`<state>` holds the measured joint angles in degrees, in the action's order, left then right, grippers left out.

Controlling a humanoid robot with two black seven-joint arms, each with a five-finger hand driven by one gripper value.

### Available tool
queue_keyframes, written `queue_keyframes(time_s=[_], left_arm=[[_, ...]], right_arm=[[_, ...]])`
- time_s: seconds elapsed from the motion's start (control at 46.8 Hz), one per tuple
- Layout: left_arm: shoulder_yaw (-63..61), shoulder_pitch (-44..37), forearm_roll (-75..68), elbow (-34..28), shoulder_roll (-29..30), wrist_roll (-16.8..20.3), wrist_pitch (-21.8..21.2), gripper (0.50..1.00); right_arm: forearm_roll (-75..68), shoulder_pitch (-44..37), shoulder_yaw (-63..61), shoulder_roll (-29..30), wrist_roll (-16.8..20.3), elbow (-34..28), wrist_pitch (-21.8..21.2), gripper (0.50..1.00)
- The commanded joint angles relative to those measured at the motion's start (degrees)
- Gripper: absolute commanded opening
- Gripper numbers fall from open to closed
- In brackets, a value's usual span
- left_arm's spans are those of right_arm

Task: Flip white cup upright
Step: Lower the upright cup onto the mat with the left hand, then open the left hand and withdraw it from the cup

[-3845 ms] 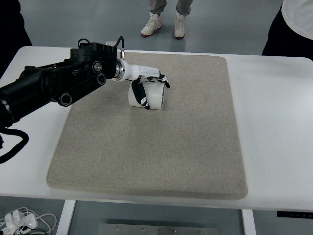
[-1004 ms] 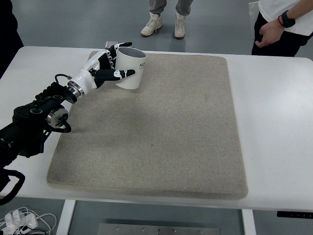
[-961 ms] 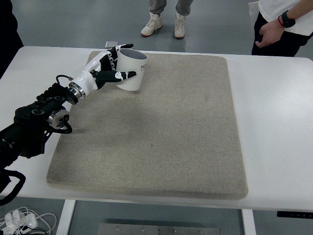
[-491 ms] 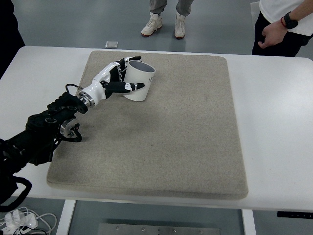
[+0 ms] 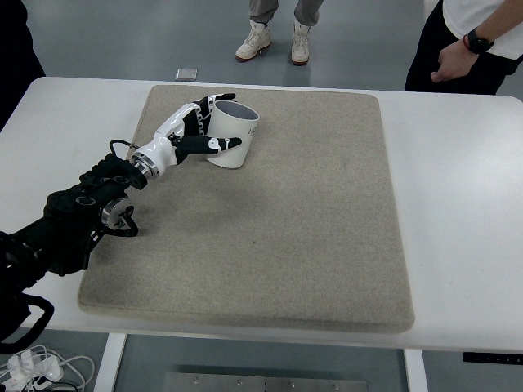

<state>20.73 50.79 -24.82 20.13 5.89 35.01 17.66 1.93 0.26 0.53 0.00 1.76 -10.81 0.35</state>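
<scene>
While the fingers of the left hand wrap the white cup, clamped on its side, the cup stands mouth-up on the far-left part of the grey mat.

Risk: opening the fingers unevenly could drag the rim and tip the cup over; it looks light.

Surface: the mat lies on a white table, soft, probably slightly yielding.

Room: beyond the cup, grey floor, a person's white shoes; far right of the cup, another person's hand.
</scene>
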Motion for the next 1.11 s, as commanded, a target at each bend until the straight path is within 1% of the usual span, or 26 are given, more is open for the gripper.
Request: queue_keyframes(time_s=[0.0,0.171,0.278,0.406,0.726,0.833,0.983,1.089], left_arm=[[0.01,0.01,0.21,0.09,0.0,-0.01,0.01,0.928],[0.1,0.1,0.39,0.53,0.09,-0.01,0.36,0.947],[0.45,-0.08,0.48,1.84,0.0,-0.01,0.62,0.958],[0.62,0.01,0.48,2.9,0.09,-0.01,0.71,0.964],[1.15,0.36,0.56,2.99,0.26,-0.01,0.97,0.979],[3.52,0.63,0.56,4.13,1.05,-0.01,2.29,0.981],[6.16,1.94,0.56,5.88,4.04,-0.01,4.92,0.988],[7.48,2.47,0.65,7.73,5.8,-0.01,5.89,0.992]], right_arm=[[0.0,0.0,-0.01,0.0,0.0,0.0,0.0,0.952],[0.0,0.0,0.08,0.0,0.0,0.0,0.0,0.952],[0.0,0.0,0.08,0.0,0.0,0.0,0.0,0.952],[0.0,0.0,-0.01,0.0,0.0,0.0,0.0,0.952],[0.0,0.0,0.08,0.0,0.0,0.0,0.0,0.952],[0.0,0.0,0.08,0.0,0.0,0.0,0.0,0.952],[0.0,0.0,0.08,0.0,0.0,0.0,0.0,0.952],[0.0,0.0,-0.01,0.0,0.0,0.0,0.0,0.952]])
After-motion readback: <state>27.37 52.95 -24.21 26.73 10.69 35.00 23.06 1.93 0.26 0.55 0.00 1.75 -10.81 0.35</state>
